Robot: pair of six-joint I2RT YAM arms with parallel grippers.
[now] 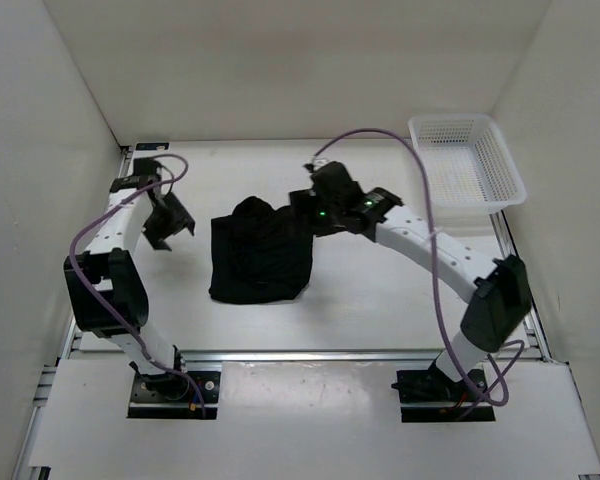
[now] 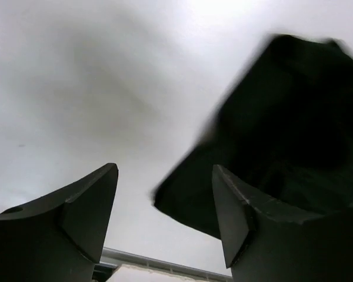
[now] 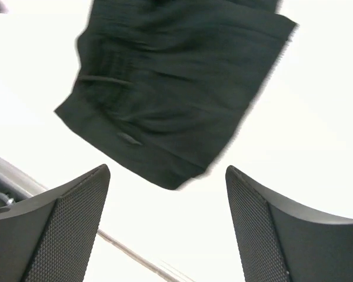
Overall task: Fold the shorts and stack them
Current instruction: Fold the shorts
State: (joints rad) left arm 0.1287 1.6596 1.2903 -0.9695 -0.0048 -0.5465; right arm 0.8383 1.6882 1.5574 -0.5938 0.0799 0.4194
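The black shorts (image 1: 259, 251) lie folded into a rough square on the white table, in the middle. My left gripper (image 1: 170, 222) hangs open and empty to the left of them, apart from the fabric. In the left wrist view the shorts (image 2: 282, 129) fill the upper right, behind the right finger (image 2: 232, 214). My right gripper (image 1: 305, 210) is open and empty above the shorts' right top corner. In the right wrist view the shorts (image 3: 170, 100) lie ahead of the open fingers (image 3: 76, 217), with the drawstring showing near their left side.
A white mesh basket (image 1: 466, 160) stands at the back right corner. White walls close the table on the left, back and right. A metal rail (image 1: 310, 354) runs along the near edge in front of the arm bases.
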